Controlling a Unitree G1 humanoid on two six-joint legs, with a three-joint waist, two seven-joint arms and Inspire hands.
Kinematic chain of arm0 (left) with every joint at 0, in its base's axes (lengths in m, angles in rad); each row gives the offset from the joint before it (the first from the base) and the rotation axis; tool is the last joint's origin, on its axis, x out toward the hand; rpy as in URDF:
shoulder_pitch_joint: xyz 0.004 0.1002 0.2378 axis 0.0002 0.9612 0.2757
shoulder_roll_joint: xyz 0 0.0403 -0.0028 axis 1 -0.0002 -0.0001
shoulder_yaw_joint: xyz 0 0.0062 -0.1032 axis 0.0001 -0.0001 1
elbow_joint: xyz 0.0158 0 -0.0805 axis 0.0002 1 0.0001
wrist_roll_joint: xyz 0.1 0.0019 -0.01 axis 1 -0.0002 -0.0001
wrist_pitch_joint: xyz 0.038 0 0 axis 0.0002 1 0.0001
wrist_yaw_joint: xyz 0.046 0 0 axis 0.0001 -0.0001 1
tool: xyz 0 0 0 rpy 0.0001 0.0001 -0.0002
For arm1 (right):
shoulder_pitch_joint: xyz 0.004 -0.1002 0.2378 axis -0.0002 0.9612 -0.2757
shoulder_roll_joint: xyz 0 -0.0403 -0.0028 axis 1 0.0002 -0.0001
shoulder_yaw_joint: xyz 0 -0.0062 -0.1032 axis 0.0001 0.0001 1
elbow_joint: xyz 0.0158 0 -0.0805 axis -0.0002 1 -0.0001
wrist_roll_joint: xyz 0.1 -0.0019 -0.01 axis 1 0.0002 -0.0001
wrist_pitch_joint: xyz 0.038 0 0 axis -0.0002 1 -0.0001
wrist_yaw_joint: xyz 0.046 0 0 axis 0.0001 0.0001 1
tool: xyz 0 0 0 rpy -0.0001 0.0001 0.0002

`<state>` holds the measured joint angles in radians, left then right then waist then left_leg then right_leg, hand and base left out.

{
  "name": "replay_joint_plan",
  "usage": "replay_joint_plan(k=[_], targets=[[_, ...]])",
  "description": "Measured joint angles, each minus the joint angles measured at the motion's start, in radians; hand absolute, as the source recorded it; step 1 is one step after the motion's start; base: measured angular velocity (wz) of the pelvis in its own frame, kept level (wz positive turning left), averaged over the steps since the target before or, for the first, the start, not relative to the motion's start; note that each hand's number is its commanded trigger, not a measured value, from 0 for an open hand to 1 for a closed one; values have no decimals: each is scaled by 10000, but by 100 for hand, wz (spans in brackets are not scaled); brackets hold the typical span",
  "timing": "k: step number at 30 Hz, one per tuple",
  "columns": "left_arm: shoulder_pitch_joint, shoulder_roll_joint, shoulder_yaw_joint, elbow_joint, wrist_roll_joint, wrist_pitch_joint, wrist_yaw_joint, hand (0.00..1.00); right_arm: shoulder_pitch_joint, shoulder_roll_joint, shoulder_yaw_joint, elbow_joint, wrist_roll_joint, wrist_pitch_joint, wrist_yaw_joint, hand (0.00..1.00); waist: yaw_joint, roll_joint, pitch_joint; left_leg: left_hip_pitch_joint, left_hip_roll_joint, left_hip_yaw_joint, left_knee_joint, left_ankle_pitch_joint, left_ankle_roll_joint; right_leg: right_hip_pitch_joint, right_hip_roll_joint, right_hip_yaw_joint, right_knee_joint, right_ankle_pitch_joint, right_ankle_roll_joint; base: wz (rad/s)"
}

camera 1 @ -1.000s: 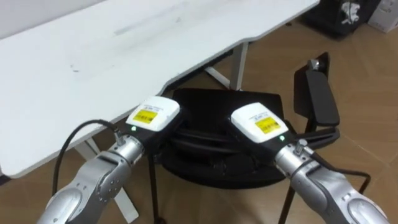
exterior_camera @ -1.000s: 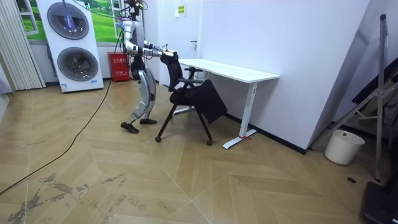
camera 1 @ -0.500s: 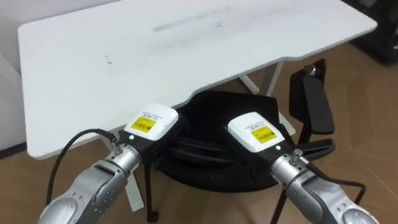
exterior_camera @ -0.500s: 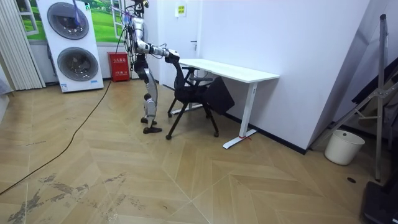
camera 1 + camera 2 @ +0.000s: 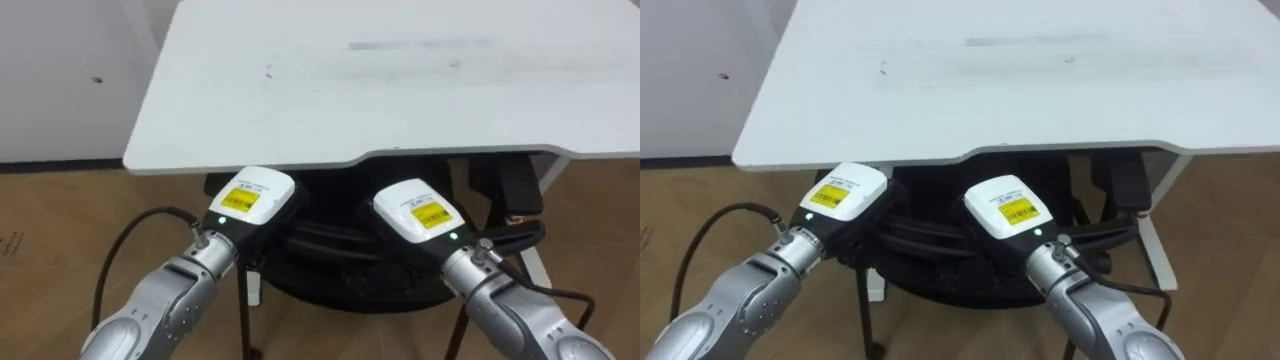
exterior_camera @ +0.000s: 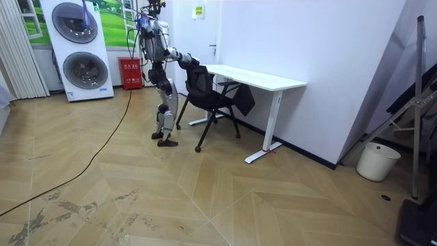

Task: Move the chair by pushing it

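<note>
Chair (image 5: pixel 335 250) has its seat tucked under the near edge of the white worktop (image 5: pixel 400 90), backrest toward the robot, which stands right behind it on the wood floor (image 6: pixel 205 198) with both arms reaching forward. Left robot hand (image 5: pixel 248 197) and right robot hand (image 5: pixel 415 210) both sit on the backrest's top, side by side with a gap between them, backs up; can't tell whether they're clamped on it or just pressing. In the room view the chair is at the worktop's end on the room view's left, toward the stacked washers (image 6: pixel 78 51).
</note>
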<state>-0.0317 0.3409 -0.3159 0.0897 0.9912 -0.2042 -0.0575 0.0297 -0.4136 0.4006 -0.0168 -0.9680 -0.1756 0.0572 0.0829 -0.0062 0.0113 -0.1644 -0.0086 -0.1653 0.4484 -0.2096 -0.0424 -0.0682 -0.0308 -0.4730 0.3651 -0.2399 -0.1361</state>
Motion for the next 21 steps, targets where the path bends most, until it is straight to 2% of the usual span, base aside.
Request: replay_joint_plan(k=[4, 5, 7, 9, 11, 14, 16, 18, 20, 21], targets=[[7, 93, 12, 20, -10, 104, -62, 100, 12, 238, 99, 14, -134, -33, 137, 100, -117, -63, -15, -11, 36, 15, 182, 3, -26, 300, -39, -543, -47, -145, -6, 42], [7, 74, 8, 45, -1, 104, -163, 100, 56, 238, 122, 16, -134, 7, 193, 100, -215, -72, -13, -31, 62, 69, 324, -27, -46, 425, -45, -713, -42, -242, 62, 36], [7, 6, -4, 90, 64, 107, -212, 100, 98, 246, 92, 15, -134, 44, 291, 100, -260, -92, -4, -95, 225, 492, 501, -93, 2, 535, -44, -864, -17, -323, 121, 26], [6, -114, -2, 95, 221, 127, -223, 100, 98, 245, 19, 14, -134, 35, 427, 100, -317, -109, 7, -247, 574, 1364, 718, -137, 81, 558, -41, -1039, 68, -367, 98, 19], [8, -114, -3, 107, 224, 131, -223, 100, 98, 247, 3, 15, -132, 34, 492, 100, -321, -135, 15, -332, 725, 1742, 777, -134, 103, 560, -50, -1103, 170, -424, 78, 17], [10, -138, -5, 95, 224, 147, -220, 100, 100, 273, -15, 10, -123, 28, 513, 100, -531, -161, 5, -395, 640, 1563, 535, -38, 129, 545, -127, -1355, 128, -420, 111, 25], [35, -94, -3, 94, 221, 135, -220, 100, 101, 268, -17, 0, -123, 20, 532, 100, -545, -158, 4, -337, 624, 1528, 280, 79, 104, 517, -140, -1274, 106, -391, 262, 10], [53, -122, -3, 97, 219, 150, -219, 100, 100, 250, -15, -30, -122, 35, 563, 100, -543, -97, -36, -306, 631, 1536, -20, 248, 77, 404, -85, -1024, 84, -381, 682, 0], [91, -106, -3, 102, 222, 175, -218, 100, 100, 243, -12, -54, -122, 94, 599, 100, -575, -55, -58, -195, 574, 1548, -398, 460, 83, 391, -86, -970, -42, -294, 832, -6], [134, -135, -4, 101, 226, 225, -215, 93, 100, 218, -5, -102, -122, 139, 688, 92, -578, -38, -74, -57, 479, 1532, -751, 649, 93, 392, -104, -903, -76, -223, 942, -3]])
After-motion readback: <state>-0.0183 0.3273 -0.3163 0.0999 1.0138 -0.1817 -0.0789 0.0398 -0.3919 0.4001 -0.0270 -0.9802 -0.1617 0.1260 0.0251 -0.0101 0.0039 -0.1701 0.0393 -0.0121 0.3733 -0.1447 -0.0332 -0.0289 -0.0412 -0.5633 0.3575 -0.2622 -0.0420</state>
